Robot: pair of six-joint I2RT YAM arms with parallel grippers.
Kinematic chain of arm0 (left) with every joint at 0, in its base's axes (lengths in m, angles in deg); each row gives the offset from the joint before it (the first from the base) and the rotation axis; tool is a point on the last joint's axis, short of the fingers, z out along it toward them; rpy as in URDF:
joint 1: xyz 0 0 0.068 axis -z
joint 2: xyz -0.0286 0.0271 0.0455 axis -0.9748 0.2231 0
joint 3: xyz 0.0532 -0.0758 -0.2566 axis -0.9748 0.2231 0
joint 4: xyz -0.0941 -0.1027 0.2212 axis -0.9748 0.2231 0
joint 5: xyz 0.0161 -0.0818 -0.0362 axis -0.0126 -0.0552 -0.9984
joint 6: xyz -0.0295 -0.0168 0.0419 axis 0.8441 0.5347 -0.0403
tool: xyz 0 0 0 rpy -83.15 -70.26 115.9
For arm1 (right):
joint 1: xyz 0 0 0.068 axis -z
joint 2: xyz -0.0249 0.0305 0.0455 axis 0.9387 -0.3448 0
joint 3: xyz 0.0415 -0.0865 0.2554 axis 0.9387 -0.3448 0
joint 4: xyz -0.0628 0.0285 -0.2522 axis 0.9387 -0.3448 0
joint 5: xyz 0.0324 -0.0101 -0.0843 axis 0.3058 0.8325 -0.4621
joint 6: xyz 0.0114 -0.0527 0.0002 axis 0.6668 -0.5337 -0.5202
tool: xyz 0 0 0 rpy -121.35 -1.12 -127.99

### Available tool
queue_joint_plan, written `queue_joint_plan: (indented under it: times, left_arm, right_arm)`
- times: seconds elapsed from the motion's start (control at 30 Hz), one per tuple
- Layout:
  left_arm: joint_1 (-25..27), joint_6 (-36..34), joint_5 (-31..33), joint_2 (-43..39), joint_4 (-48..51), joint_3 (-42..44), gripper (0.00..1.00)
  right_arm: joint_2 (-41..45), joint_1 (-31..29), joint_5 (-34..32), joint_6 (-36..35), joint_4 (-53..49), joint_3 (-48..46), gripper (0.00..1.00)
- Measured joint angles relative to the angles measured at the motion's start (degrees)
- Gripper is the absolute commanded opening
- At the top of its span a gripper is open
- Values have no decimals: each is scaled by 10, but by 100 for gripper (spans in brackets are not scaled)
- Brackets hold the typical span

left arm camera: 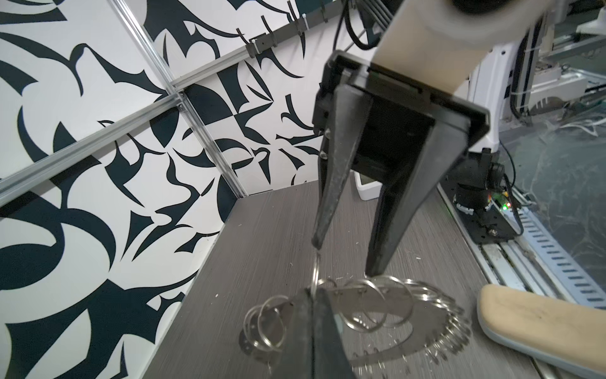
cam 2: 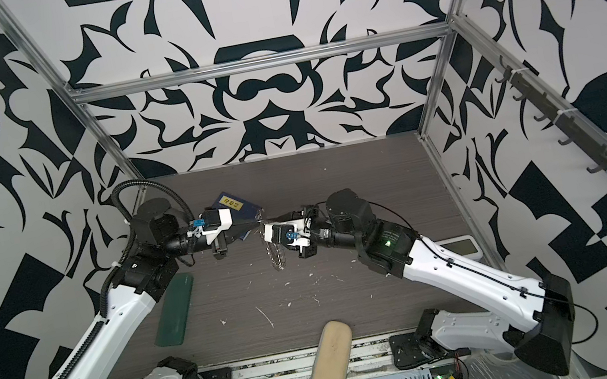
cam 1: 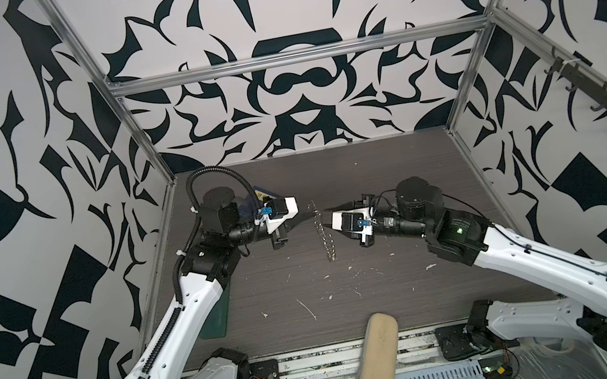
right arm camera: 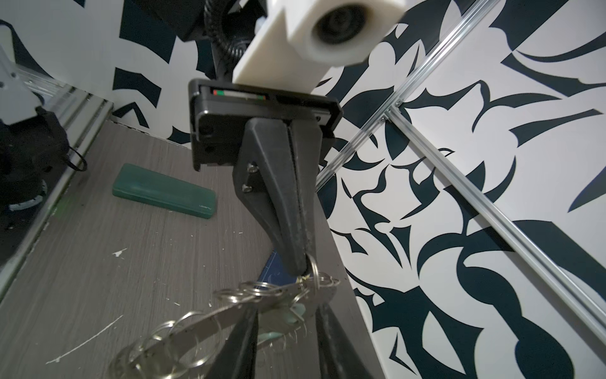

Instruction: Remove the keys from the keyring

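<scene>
Removal is not done: the silver key with mint-green tag (right arm camera: pixel 282 316) hangs on the flat grey metal keyring (cam 1: pixel 324 233), held aloft by the closed left gripper (right arm camera: pixel 301 265); the right gripper (left arm camera: pixel 345 257), half open, holds nothing.

Up top, both top views look down from high over the front edge of the table (cam 1: pixel 377 186), facing the back wall (cam 1: pixel 297 94), wide and distant. Down low, the wrist cameras sit tight in, facing each other across the keyring (left arm camera: pixel 347 295), which all four views share.
</scene>
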State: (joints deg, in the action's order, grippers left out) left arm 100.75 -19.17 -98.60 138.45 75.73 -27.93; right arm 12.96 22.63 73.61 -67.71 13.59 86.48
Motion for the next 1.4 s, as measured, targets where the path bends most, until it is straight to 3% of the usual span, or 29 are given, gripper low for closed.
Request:
queue_joint_plan:
  times: [0.3, 0.7, 1.4]
  left_arm:
    - [-2, -132, -18, 25, 19, 65, 0]
    - [-2, -233, -34, 35, 84, 66, 0]
    - [3, -265, -39, 21, 117, 66, 0]
  right_arm:
    - [1, 98, 125, 67, -7, -41, 31]
    - [-60, 115, 238, 80, -9, -66, 37]
    - [-137, 107, 348, 158, 98, -87, 38]
